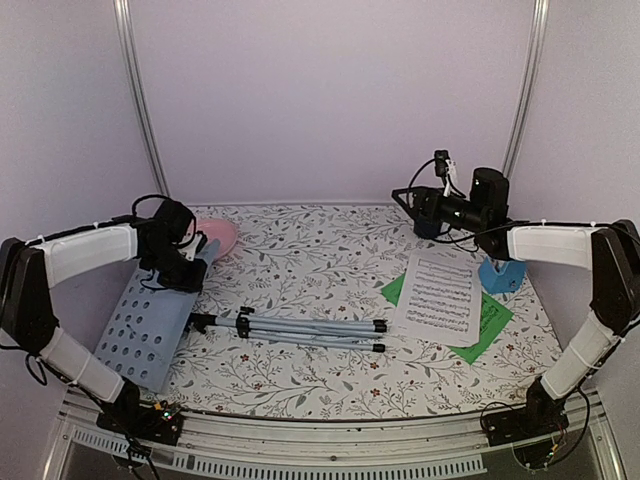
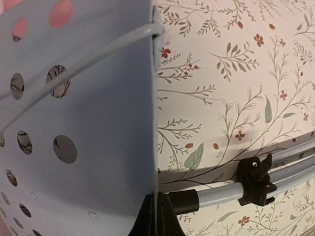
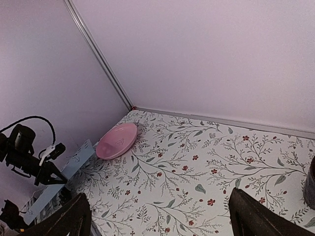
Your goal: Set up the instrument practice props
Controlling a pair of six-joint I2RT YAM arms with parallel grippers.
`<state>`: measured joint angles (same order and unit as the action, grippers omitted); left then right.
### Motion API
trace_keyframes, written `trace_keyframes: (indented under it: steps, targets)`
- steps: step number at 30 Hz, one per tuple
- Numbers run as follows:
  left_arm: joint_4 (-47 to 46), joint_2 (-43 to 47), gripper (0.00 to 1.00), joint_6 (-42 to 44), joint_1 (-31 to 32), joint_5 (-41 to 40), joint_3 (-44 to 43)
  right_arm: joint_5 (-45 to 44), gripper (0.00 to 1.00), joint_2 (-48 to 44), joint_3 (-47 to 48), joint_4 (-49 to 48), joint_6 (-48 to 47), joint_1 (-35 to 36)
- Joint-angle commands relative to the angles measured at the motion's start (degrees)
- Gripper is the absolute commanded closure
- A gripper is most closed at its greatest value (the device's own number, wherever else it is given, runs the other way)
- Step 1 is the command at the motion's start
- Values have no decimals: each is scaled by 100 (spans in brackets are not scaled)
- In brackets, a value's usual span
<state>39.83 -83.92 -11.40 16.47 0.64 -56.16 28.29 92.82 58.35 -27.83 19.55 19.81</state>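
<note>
The pale perforated music stand [image 1: 145, 330] is tilted at the left, with its folded silver tripod [image 1: 300, 328] stretching right across the table. My left gripper [image 1: 185, 265] is shut on the edge of the stand's perforated plate [image 2: 88, 123]; the jaws pinch the thin edge at the bottom of the left wrist view [image 2: 157, 219], beside the tripod tube [image 2: 280, 179]. A white sheet-music page [image 1: 440, 295] lies on a green page [image 1: 492, 322] at the right. The small blue metronome [image 1: 500, 273] stands just behind them. My right gripper [image 1: 425, 205] is open and empty, raised at the back right [image 3: 157, 219].
A pink plate [image 1: 218, 235] lies at the back left, behind the stand, and also shows in the right wrist view [image 3: 117, 140]. A dark blue mug [image 1: 430, 228] stands under the right gripper. Walls close the back and both sides.
</note>
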Motion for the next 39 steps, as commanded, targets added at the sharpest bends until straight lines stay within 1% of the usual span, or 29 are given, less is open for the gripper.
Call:
trace_keyframes:
  steps: [1,3,7,12,15,18,23,28,31,35,37,39]
  targets:
    - [30,185,100,195,458,-605,-604,-586,1,-247,-400,-395,69,-38]
    - [118,228,100,293,626,-853,-786,-711,1,-411,-595,-546,66,-56]
    - [379,244,100,522,941,-1421,-1305,-635,1,-652,-776,-681,2,-131]
    - [615,285,100,855,1274,-1925,-2182,-194,1,-623,-731,-802,13,-240]
    - [592,349,100,1150,1579,-2236,-2718,-27,1,-648,-760,-959,41,-241]
    - [453,437,100,1574,1940,-2567,-3059,369,1,-644,-733,-1058,42,-236]
    - [-254,717,100,2491,2531,-3097,-3158,844,1,-662,-666,-1277,70,-241]
    - [-1095,1007,100,3464,3132,-3593,-3013,928,1,-752,-612,-1365,121,-237]
    - [-1838,1202,100,4158,3481,-3875,-2813,913,1,-756,-449,-1213,17,-241]
    - [-2710,1422,100,4968,3774,-3821,-2713,1111,1,-645,-76,-951,-43,-237]
    - [-3111,1538,100,5460,3920,-3678,-2655,1405,1,-517,143,-877,-85,-241]
    - [-3366,1594,100,5832,4035,-3441,-2645,1489,1,-399,325,-898,-19,-236]
